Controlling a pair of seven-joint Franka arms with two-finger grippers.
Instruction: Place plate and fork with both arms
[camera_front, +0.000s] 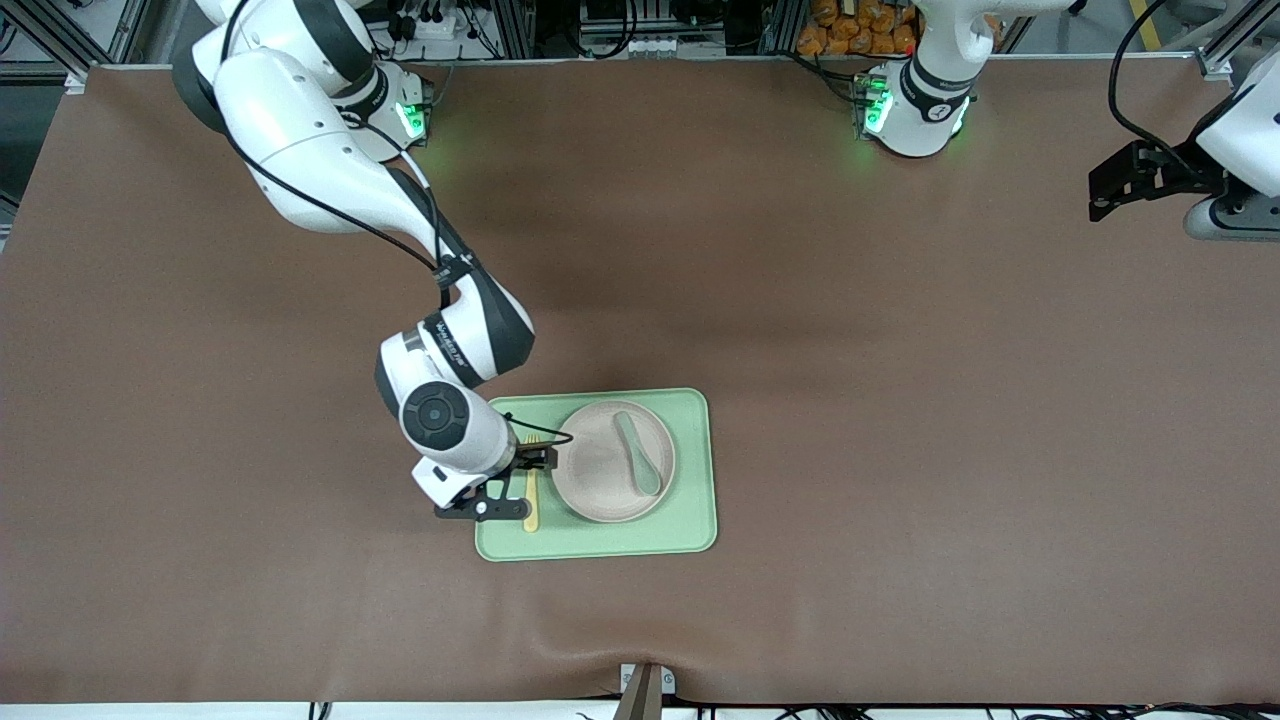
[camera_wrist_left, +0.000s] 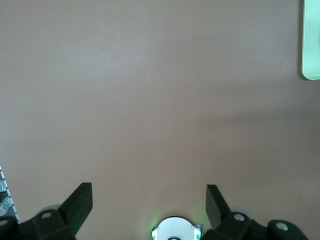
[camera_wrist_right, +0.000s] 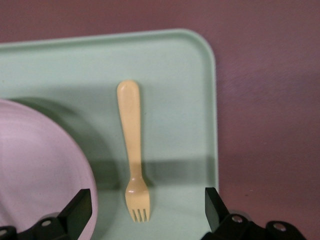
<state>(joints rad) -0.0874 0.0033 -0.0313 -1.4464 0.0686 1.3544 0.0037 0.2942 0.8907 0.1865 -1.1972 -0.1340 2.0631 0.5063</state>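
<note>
- The rectangular light-green tray (camera_front: 600, 540) lies on the brown worktop (camera_front: 900, 400), nearer the front-camera edge than the arms' bases, slightly toward the right arm's end
- The round, matte beige-pink plate (camera_front: 600, 470) sits on the tray; a grey-green spoon (camera_front: 640, 455) rests on the plate
- The small pastel-yellow plastic fork (camera_wrist_right: 133, 150) lies flat on the tray just beside the plate, on the tray's strip toward the right arm's end
- The right claw (camera_wrist_right: 147, 210) hangs over the fork, fingers spread wide, gripping nothing
- The left claw (camera_wrist_left: 149, 202) waits over bare worktop near the corner by the left arm's base, fingers apart and empty
</note>
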